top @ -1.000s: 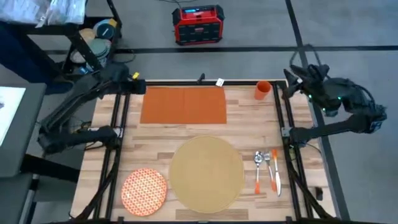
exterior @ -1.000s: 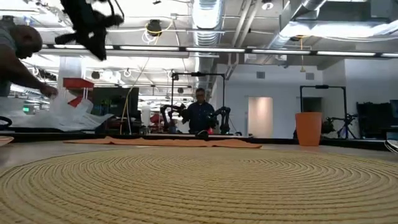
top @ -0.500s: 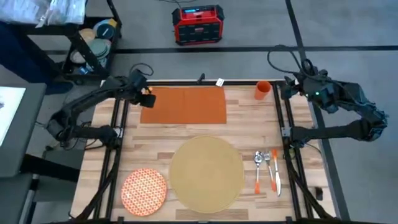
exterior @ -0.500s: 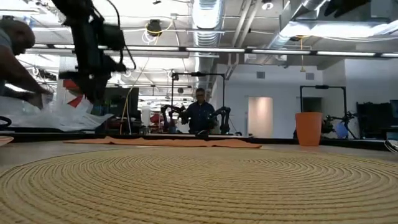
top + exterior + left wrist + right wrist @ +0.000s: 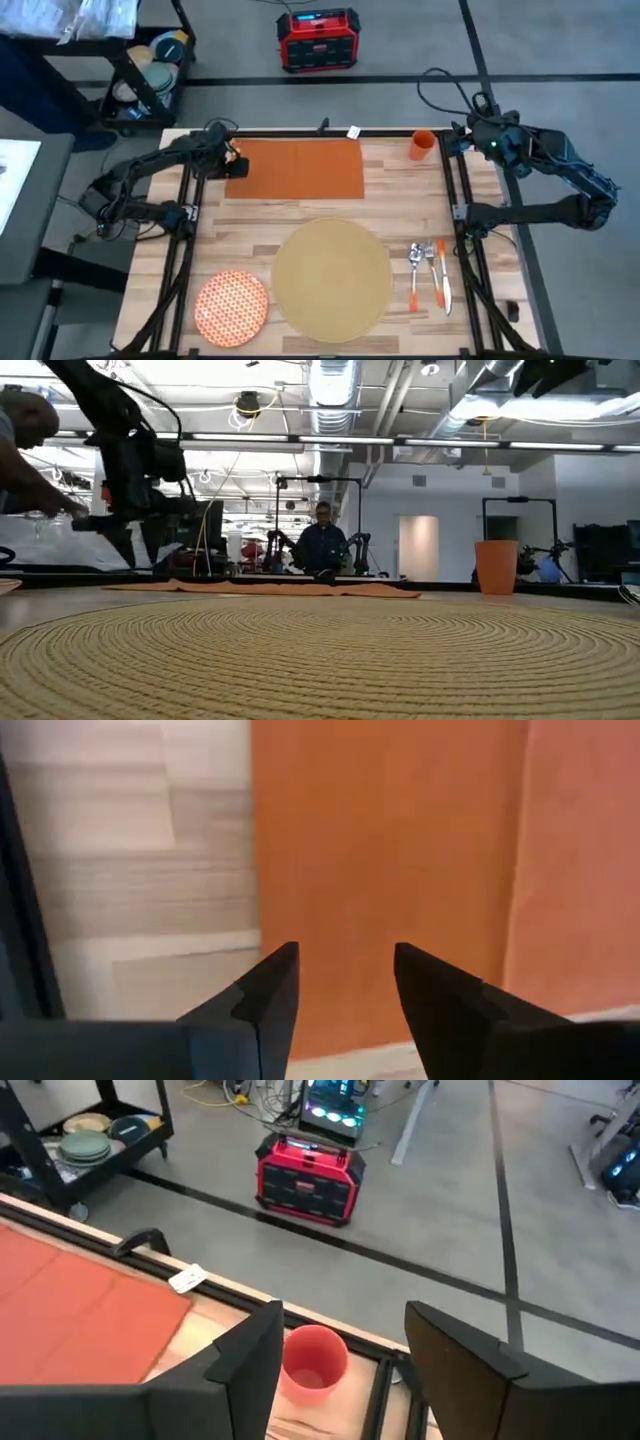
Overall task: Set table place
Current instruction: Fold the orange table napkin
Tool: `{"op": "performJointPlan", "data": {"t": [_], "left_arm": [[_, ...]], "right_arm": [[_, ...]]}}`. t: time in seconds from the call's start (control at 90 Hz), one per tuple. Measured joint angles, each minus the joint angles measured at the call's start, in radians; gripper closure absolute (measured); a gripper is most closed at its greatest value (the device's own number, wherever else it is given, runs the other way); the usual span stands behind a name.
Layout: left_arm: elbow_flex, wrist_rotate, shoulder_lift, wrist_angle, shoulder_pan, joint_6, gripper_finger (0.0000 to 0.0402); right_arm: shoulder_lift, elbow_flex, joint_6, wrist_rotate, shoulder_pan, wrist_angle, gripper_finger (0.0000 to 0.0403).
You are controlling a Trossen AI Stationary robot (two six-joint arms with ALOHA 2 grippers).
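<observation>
Jaws apart, the left gripper (image 5: 340,985) hovers over the flat rust-orange cloth napkin (image 5: 296,168); right gripper (image 5: 340,1350) likewise parted.

Overhead, tabletop-level, two wrist views

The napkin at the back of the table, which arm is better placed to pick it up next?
Likely the left. The left gripper is open right over the napkin's left edge, while the right gripper is open beyond the cup, at the table's far right corner.
</observation>
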Motion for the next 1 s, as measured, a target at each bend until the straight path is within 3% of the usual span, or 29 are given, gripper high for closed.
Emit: {"op": "performJointPlan", "data": {"t": [0.222,0.444,0.611,0.878,1.0], "left_arm": [[-0.106,-0.009,-0.143,0.0,-0.064,-0.117,0.0251],[-0.205,-0.101,-0.275,0.032,-0.09,-0.216,0.0251],[-0.264,-0.037,-0.272,0.113,-0.097,-0.264,0.0251],[-0.265,-0.035,-0.22,0.146,-0.12,-0.267,0.0252],[-0.263,-0.035,-0.165,0.152,-0.134,-0.247,0.0272]], "right_arm": [[-0.001,0.0,0.0,-0.018,0.0,-0.001,0.0204],[-0.001,0.0,0.0,-0.019,0.0,-0.001,0.0204],[-0.001,0.0,-0.006,-0.019,0.0,-0.001,0.0204],[-0.001,0.0,-0.008,-0.019,-0.001,-0.001,0.0204],[-0.001,0.0,-0.008,-0.018,-0.001,-0.001,0.0204]]}}
